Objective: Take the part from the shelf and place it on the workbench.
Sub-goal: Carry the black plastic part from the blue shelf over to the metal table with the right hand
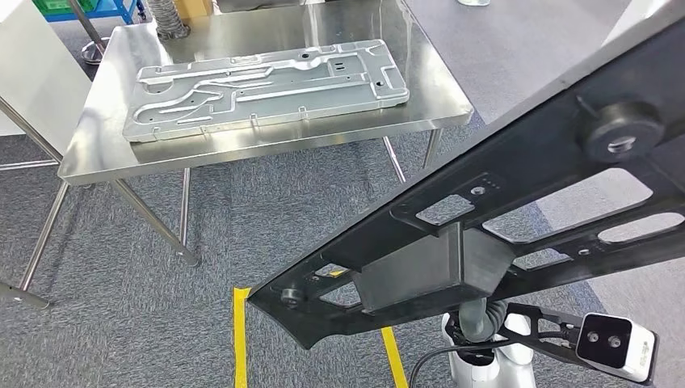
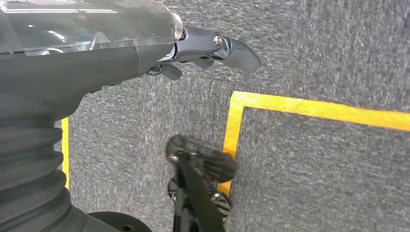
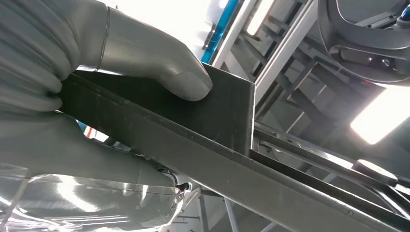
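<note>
Head view has the part (image 1: 485, 234) up close: a long, flat black frame with cut-out windows, a boxy block on its underside and a round knob near its far end. Its long axis runs diagonally, low end near the yellow floor tape (image 1: 239, 339), high end up toward the right. It's in the air, well short of the desk (image 1: 266, 145). The desk is shiny stainless steel on thin legs, carrying a silver stamped metal panel (image 1: 266, 89) with ribs and holes. No readable writing anywhere.

The right hand (image 3: 96, 96) grips the part, thumb (image 3: 159, 63) pressed on its block. The left hand (image 2: 193, 53) hangs over grey carpet, holding nothing, fingers loosely apart.
</note>
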